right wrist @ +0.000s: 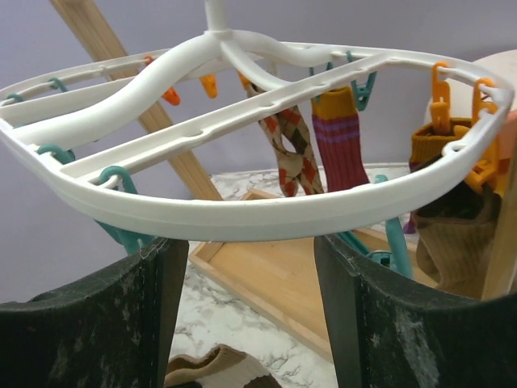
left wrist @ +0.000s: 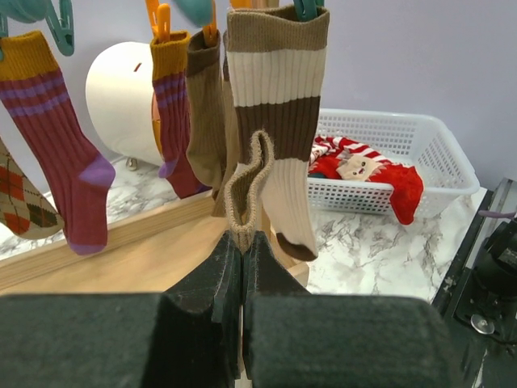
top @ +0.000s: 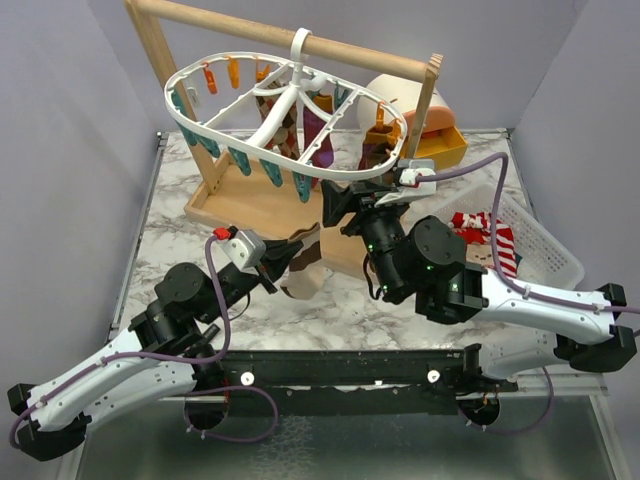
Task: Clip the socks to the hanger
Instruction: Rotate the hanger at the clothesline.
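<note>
Pinching the tan sock [left wrist: 250, 182] by its cuff, the left gripper [left wrist: 242, 236] holds it below the near rim of the hanger [right wrist: 242, 214] — cuff pointing up — while the right gripper [right wrist: 242, 259], jaws spread, hovers closer beneath that rim.

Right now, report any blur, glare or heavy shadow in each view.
Top external: even, soft light, only faint shadows on the marble table, nothing blurred. Left wrist: the shut left claw looms dark and soft-edged at the bottom; the tan sock it pinches is sharp. Right wrist: the open right claw is dark, the hanger rim bright.
</note>
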Controlling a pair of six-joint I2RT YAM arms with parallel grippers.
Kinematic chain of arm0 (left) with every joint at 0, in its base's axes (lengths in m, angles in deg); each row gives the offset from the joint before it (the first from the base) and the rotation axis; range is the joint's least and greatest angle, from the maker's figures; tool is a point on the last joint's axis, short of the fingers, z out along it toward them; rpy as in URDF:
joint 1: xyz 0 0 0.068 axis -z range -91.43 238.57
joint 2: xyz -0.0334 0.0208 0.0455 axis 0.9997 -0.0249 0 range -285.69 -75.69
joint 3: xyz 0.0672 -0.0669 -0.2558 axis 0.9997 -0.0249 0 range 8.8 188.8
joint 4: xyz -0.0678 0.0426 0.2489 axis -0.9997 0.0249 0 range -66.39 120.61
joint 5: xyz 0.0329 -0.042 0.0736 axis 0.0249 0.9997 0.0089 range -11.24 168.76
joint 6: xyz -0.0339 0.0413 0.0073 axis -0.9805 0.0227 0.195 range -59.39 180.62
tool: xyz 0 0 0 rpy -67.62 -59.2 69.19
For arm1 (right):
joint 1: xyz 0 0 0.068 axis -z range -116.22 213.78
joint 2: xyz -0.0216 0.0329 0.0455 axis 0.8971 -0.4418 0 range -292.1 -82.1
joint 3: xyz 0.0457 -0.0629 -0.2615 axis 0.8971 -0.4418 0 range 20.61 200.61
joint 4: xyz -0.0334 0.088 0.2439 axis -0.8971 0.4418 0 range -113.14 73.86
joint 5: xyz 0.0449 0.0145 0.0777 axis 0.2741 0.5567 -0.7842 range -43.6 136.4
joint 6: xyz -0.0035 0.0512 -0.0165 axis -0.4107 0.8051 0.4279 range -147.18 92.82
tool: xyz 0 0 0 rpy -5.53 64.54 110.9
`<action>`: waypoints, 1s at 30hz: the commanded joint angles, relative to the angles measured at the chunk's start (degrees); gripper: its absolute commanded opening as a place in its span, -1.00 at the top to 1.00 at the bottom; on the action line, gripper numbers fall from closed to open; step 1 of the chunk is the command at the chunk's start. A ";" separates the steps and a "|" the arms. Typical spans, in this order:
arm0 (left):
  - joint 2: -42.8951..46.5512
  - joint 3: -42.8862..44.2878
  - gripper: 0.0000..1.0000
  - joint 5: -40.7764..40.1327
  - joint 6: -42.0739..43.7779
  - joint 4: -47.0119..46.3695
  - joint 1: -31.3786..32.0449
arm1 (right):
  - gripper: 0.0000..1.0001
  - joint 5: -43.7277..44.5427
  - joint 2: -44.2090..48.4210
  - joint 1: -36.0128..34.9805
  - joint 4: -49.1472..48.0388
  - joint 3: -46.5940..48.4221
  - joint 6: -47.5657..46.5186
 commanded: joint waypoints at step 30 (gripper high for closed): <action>1.86 -0.49 1.00 -1.13 -0.03 1.93 -0.21 | -0.41 0.45 -2.12 1.99 13.41 6.35 10.90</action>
